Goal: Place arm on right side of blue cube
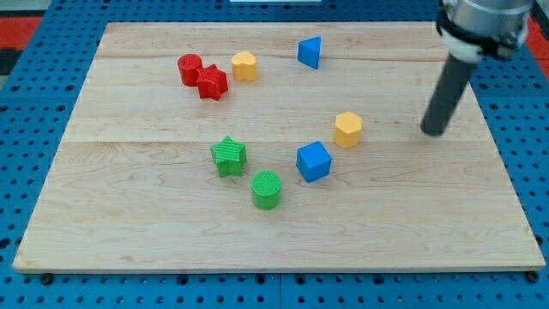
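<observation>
Green cylinder [267, 190] noted nearest. Blue cube [314, 161] is located at 8 o'clock from my tip [434, 132], well apart; no fingers are fitted, only a bare rod.

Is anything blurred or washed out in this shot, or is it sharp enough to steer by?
Camera view: even lighting, no glare on the board; soft short shadows. Blue cube sharp; my tip and the arm's upper housing, cropped at the view's top, look slightly blurred.
</observation>
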Action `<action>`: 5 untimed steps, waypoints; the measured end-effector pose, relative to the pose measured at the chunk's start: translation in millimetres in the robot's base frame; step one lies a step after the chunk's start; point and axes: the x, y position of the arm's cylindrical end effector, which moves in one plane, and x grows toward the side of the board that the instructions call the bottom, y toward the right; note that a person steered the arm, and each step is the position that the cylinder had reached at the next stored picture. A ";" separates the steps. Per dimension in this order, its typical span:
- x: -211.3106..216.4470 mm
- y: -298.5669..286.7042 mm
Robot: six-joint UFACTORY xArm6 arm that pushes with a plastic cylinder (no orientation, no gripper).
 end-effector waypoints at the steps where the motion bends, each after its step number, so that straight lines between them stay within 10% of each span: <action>1: 43.1 -39.6; 5: 46.0 -121.4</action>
